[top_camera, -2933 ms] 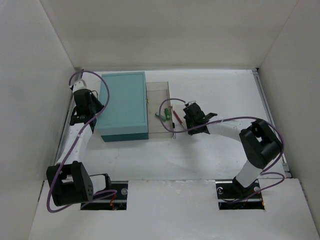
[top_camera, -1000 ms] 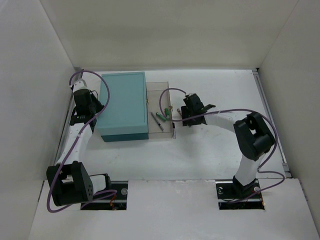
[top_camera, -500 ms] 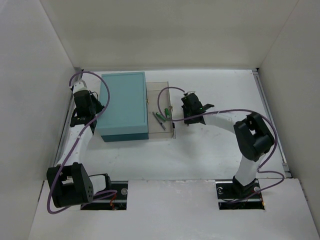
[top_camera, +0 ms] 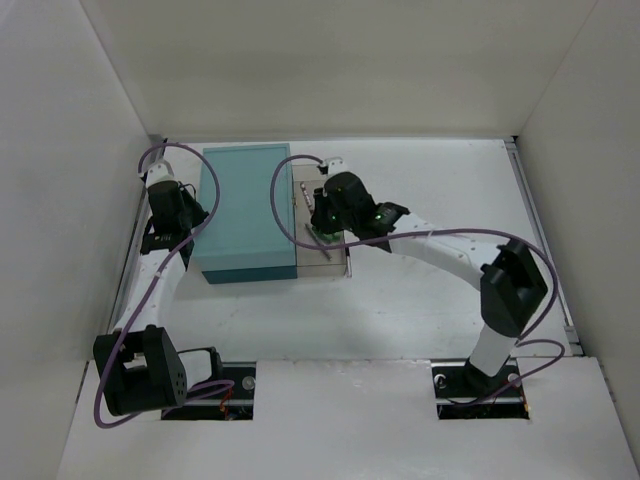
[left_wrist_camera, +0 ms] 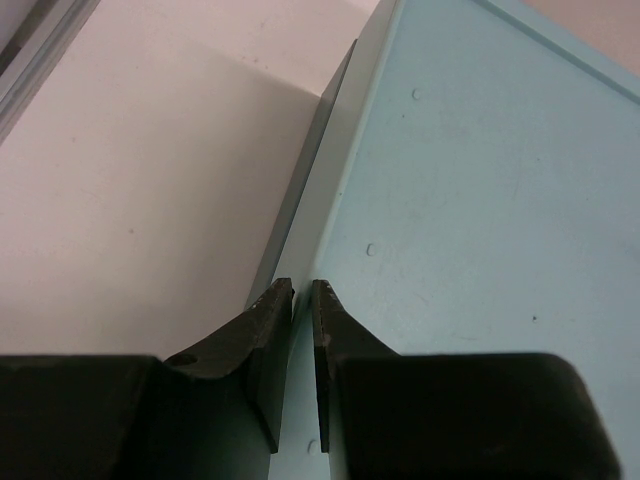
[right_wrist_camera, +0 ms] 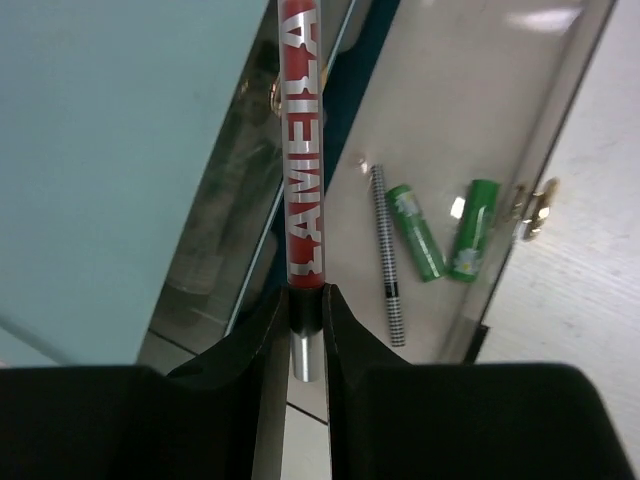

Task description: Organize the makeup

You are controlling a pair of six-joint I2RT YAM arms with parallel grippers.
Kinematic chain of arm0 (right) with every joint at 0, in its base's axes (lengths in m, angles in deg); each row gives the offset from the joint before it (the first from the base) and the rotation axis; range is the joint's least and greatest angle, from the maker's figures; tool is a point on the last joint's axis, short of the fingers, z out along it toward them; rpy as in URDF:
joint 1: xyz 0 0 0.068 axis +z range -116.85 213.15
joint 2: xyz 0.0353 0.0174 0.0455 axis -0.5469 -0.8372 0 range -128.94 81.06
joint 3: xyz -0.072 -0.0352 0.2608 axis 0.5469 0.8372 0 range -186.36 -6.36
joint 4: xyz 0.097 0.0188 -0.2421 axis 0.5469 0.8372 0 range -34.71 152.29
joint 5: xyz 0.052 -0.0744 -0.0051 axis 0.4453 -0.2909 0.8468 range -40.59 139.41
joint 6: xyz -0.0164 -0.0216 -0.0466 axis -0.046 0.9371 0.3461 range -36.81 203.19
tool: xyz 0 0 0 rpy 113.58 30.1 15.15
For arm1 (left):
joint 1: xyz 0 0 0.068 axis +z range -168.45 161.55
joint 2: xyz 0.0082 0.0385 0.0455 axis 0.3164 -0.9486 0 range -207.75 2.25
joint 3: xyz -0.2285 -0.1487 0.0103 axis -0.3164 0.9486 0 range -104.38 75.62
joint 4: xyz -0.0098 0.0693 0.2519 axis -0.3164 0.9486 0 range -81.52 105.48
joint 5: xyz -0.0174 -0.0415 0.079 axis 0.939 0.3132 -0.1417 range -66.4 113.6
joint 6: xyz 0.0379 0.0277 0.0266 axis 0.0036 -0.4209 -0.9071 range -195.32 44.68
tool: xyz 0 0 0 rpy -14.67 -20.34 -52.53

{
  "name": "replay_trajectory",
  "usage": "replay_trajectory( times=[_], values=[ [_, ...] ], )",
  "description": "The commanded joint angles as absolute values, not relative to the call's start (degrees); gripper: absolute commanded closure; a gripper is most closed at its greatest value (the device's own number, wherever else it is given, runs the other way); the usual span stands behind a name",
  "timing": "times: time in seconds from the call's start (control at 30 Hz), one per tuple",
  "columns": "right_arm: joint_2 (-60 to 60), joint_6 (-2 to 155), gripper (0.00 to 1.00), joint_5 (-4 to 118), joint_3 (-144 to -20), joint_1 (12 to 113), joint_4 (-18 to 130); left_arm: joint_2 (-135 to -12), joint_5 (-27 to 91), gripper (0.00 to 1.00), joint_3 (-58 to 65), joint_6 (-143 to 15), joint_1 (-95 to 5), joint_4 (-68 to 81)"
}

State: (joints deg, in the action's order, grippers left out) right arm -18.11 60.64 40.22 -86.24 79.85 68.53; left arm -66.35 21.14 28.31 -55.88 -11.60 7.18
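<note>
A red pencil (right_wrist_camera: 303,150) with silver lettering is pinched at its silver end by my right gripper (right_wrist_camera: 305,296), which is shut on it. The pencil points away over the gap between the teal box (top_camera: 245,210) and the clear tray (top_camera: 335,172). On the tray floor lie two green tubes (right_wrist_camera: 415,232) (right_wrist_camera: 470,230) and a thin checkered pencil (right_wrist_camera: 388,260). In the top view my right gripper (top_camera: 318,216) hangs over the tray's middle and right part. My left gripper (left_wrist_camera: 302,286) is shut at the box's left edge (left_wrist_camera: 330,170); whether it pinches the rim does not show.
The teal box (right_wrist_camera: 110,130) stands tight against the tray's left side. A brass latch (right_wrist_camera: 532,205) sits on the tray's clear right wall. White walls close in the table on three sides. Purple cables loop above both arms.
My right gripper has shut on the red pencil and swung left from the tray's right edge toward the teal box. The left arm has not moved.
</note>
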Motion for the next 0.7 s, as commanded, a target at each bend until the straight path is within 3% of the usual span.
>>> replay_trajectory(
  times=[0.0, 0.17, 0.4, 0.67],
  values=[
    [-22.38, 57.79, 0.89, 41.41, -88.8, 79.95, 68.65, -69.03, 19.82, 0.9, 30.18, -56.52, -11.46, 13.67],
    [-25.8, 56.82, 0.8, 41.41, -91.43, 79.95, 70.4, -70.87, 20.0, 0.9, 28.6, -56.6, -11.02, 13.23],
    [-24.33, 57.52, 0.47, 41.5, -91.53, 79.95, 71.37, -73.34, 20.44, 0.9, 26.66, -57.13, -10.58, 11.92],
    [-8.69, 56.22, 0.43, 39.84, -79.77, 76.54, 70.94, -77.03, 22.46, 0.9, 26.05, -57.57, -8.91, 9.45]
  ],
)
